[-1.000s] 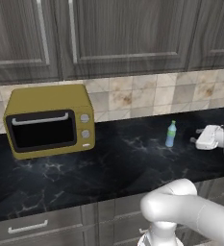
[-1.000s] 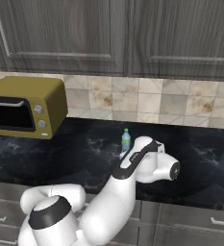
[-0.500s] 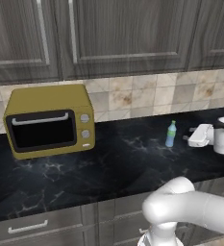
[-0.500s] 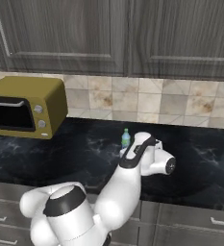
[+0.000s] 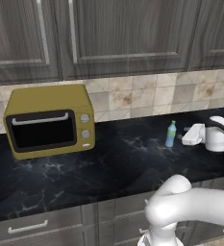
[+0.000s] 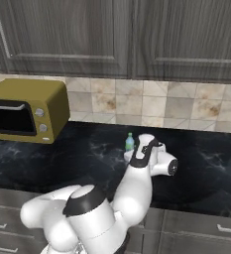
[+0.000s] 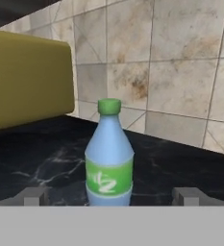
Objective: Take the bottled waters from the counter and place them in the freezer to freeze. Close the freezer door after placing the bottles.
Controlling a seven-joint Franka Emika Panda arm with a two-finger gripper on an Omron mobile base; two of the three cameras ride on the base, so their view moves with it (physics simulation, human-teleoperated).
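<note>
At the far left of the black marble tabletop sits a mustard-yellow microwave, its dark door shut, its back close to the tiled backsplash; dark wood cabinets hang above it, and grey drawer fronts with bar handles run under the tabletop's edge; further right, well apart from the microwave, a water bottle stands upright near the backsplash; it is pale blue with a green cap, and in the hand view its label shows green rather than blue; just to the bottle's right, the white arm reaches across and the end effector points at it from the side, near but not touching; in the right base view the bottle's top shows just past the wrist; in the hand view the bottle stands centred between the two grey fingertips, which sit wide apart on either side of it; the jaws are spread fully and hold nothing.
</note>
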